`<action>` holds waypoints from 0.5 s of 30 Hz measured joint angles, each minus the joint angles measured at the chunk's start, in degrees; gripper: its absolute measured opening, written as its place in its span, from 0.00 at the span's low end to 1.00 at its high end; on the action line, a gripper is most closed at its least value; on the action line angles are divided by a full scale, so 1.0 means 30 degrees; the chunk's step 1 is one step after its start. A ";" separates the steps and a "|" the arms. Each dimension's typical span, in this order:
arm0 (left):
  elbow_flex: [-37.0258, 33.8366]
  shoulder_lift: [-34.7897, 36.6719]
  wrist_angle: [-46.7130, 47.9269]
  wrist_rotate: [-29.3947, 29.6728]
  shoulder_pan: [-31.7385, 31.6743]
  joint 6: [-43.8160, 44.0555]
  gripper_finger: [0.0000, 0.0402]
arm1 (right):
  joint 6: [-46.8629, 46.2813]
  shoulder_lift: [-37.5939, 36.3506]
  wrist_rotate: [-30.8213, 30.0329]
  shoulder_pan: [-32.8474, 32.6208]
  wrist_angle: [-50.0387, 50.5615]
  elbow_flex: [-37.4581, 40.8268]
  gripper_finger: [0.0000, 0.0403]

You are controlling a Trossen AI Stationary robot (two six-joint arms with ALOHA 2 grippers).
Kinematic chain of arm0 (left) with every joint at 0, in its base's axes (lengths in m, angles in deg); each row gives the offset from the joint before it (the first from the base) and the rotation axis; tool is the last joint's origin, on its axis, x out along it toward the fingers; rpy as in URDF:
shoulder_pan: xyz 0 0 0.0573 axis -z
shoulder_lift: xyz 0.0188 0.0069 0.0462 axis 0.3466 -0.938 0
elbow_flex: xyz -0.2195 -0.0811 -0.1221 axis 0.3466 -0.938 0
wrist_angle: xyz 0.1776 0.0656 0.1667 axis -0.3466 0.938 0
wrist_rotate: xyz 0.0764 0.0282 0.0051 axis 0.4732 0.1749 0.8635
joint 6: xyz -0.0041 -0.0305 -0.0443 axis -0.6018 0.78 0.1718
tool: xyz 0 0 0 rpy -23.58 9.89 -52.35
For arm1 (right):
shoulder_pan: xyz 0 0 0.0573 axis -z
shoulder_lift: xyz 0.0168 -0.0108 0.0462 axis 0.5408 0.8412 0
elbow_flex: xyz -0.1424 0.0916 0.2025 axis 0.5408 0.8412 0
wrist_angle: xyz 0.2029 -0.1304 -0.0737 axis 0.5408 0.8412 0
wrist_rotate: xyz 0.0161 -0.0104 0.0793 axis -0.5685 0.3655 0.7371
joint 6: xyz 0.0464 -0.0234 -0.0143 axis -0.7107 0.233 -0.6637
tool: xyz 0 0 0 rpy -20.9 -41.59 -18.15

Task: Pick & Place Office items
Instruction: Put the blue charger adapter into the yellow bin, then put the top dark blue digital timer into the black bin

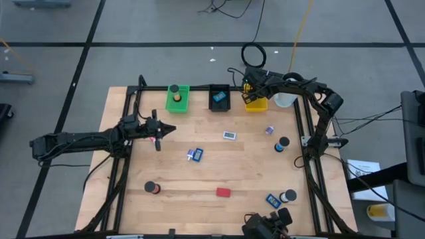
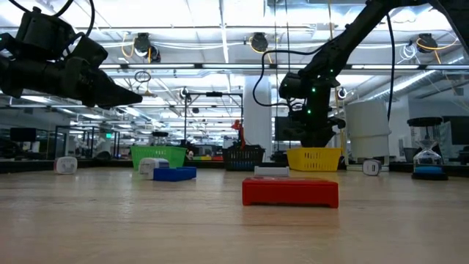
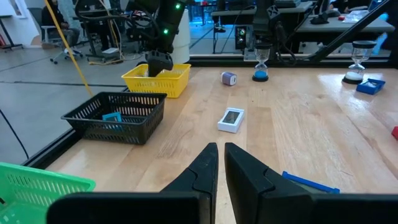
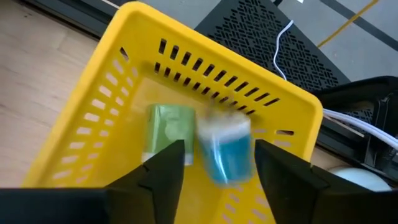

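My right gripper (image 4: 221,148) hangs open over the yellow tray (image 4: 93,118) at the table's far edge, pointing down into it. A blue-and-white item (image 4: 227,152) shows blurred between the fingers, with a gap on either side. A green item (image 4: 168,127) lies on the tray's floor beside it. My left gripper (image 3: 221,152) is shut and holds nothing, hovering level at the table's left (image 1: 166,129). Loose office items lie on the table: a white piece (image 1: 230,135), a blue block (image 1: 194,154), a red block (image 1: 223,192), dark-capped hourglasses (image 1: 152,188) (image 1: 283,143).
A green tray (image 1: 177,97) with a dark-capped hourglass in it and a black tray (image 1: 220,97) with a blue item stand left of the yellow one. A white cup (image 1: 284,99) stands to its right. Another blue block (image 1: 273,199) and an hourglass (image 1: 288,196) lie near right.
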State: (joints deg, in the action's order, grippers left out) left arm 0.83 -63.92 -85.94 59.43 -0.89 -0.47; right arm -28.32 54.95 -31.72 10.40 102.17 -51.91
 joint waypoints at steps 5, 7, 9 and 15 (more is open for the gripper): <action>0.0000 0.0000 0.0000 0.0000 -0.0007 -0.0051 0.09 | 0.0213 -0.0052 -0.0029 0.0007 -0.0060 0.0000 0.57; 0.0000 0.0000 0.0000 0.0007 -0.0002 -0.0066 0.09 | 0.0288 -0.0349 -0.0020 -0.0016 0.0141 0.0000 0.60; 0.0000 0.0000 0.0000 0.0000 -0.0007 -0.0066 0.09 | 0.0319 -0.0922 -0.0048 -0.0164 0.0215 0.0000 0.63; 0.0000 -0.0001 -0.0001 -0.0681 0.0000 -0.0576 0.09 | 0.1105 -0.3765 -0.0341 -0.1703 0.2076 0.0074 0.59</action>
State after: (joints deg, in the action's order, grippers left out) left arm 0.83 -63.92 -85.94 57.39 -0.89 -2.20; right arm -25.01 43.66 -32.74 5.29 108.40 -51.69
